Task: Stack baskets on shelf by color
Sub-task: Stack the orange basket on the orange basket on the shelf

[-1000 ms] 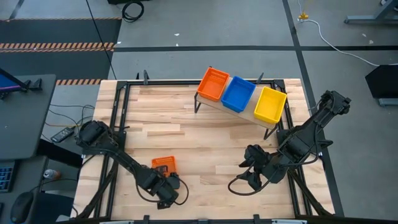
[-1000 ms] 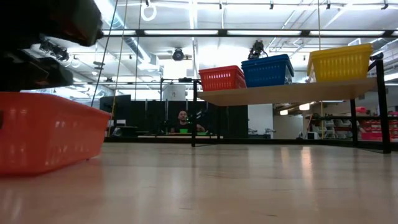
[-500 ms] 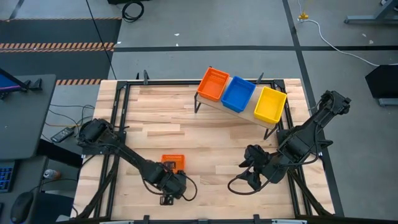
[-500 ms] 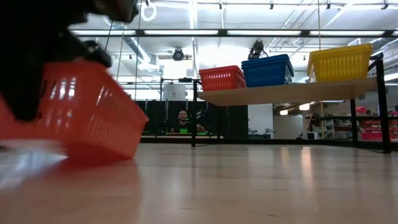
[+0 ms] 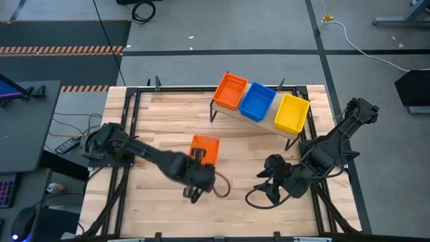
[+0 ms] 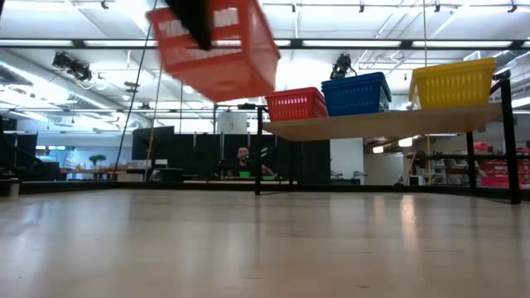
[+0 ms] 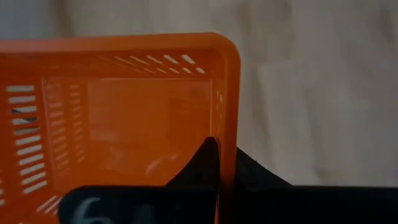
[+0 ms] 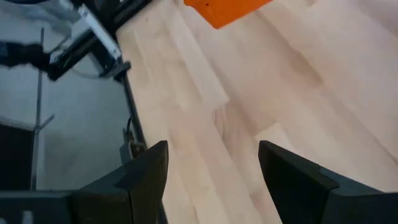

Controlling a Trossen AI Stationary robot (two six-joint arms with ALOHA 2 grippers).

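Orange basket (image 5: 203, 149), held aloft over the surface (image 5: 228, 195).
My left gripper (image 7: 219, 163) pinches its rim; my right gripper (image 8: 212, 171) waits open, well apart. Shelf (image 5: 272, 124) carries three baskets.

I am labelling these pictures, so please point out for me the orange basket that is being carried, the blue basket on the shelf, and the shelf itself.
carried orange basket (image 5: 204, 148), high view, its inside floor.
blue basket (image 5: 257, 103), high view, its inside floor.
shelf (image 6: 389, 123), low view, front edge of the wooden plank.
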